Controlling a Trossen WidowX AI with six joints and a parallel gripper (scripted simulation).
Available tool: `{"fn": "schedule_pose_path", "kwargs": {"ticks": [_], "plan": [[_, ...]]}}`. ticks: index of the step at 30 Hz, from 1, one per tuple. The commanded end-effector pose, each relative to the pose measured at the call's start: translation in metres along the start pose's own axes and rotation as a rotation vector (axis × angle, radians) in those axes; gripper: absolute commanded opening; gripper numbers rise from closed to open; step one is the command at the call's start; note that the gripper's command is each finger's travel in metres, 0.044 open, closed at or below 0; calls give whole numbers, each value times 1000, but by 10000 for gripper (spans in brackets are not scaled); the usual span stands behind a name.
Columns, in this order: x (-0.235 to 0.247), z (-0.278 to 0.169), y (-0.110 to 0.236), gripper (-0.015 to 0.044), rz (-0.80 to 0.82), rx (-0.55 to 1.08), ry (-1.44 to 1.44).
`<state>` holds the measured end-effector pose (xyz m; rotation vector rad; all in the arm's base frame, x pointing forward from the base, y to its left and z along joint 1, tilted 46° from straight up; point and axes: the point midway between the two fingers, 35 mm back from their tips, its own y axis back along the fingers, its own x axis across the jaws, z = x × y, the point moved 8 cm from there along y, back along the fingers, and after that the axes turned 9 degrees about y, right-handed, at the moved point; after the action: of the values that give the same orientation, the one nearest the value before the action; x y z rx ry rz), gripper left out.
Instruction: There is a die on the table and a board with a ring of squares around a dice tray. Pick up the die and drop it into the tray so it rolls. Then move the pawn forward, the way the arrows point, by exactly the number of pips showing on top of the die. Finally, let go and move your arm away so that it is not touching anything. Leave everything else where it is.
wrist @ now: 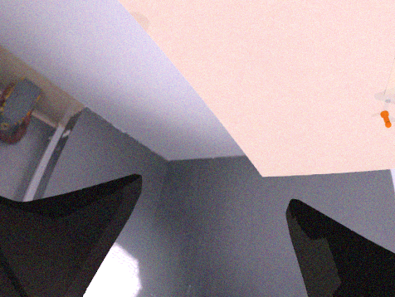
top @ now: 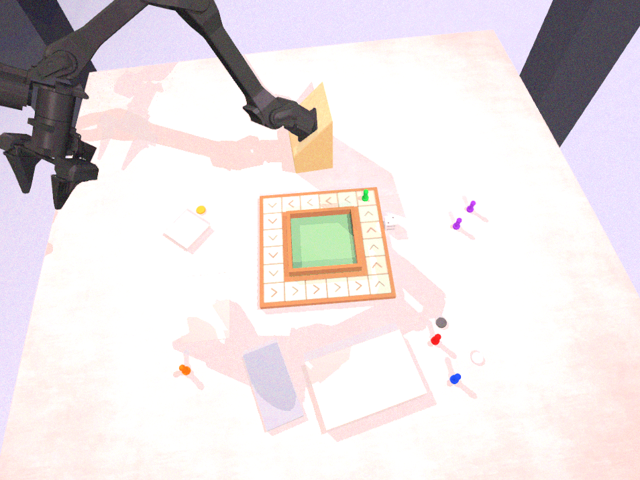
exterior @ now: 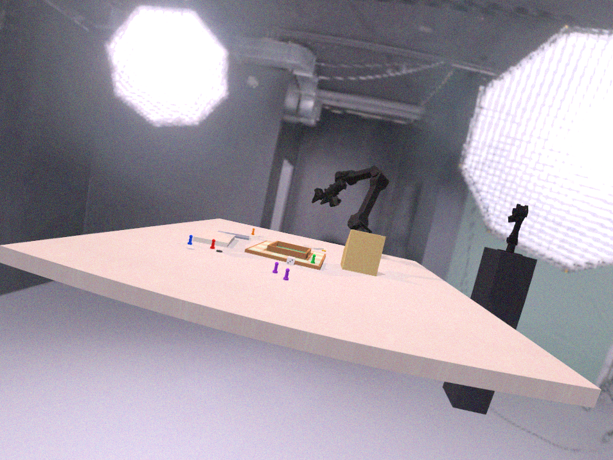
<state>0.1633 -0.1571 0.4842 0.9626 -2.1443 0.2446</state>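
The board (top: 327, 298) (exterior: 257, 252) with a ring of arrow squares lies mid-table around a green dice tray (top: 323, 240) (exterior: 289, 246). A green pawn (top: 365, 194) (exterior: 313, 258) stands on the board's far right corner square. A small white die (top: 391, 222) (exterior: 291, 261) lies on the table just right of the board. My gripper (top: 41, 192) (exterior: 321, 198) (wrist: 215, 196) is open and empty. It hangs high over the table's left edge, far from the die and the board.
A tan box (top: 312, 141) (exterior: 362, 252) stands behind the board by the arm's base. Spare pawns stand around: two purple (top: 463, 215), red (top: 435, 338), blue (top: 455, 378), orange (top: 184, 369) (wrist: 387, 118). White cards (top: 367, 379), a grey card (top: 272, 385), a white pad (top: 186, 228), yellow (top: 200, 209) and dark (top: 441, 322) discs lie about.
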Motion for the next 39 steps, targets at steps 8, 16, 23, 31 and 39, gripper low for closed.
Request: {"fn": "schedule_pose_path", "kwargs": {"ticks": [8,16,23,31,39], "plan": [[-53,-2,-45,275,-186,-35,139],[-133,-15,-78,275,-436,3,362],[-227,-19,-96,275,-671,11,672],[-358,-13,-75,275,-960,92,1152],[-479,21,-12,275,-1213,245,1772]]}}
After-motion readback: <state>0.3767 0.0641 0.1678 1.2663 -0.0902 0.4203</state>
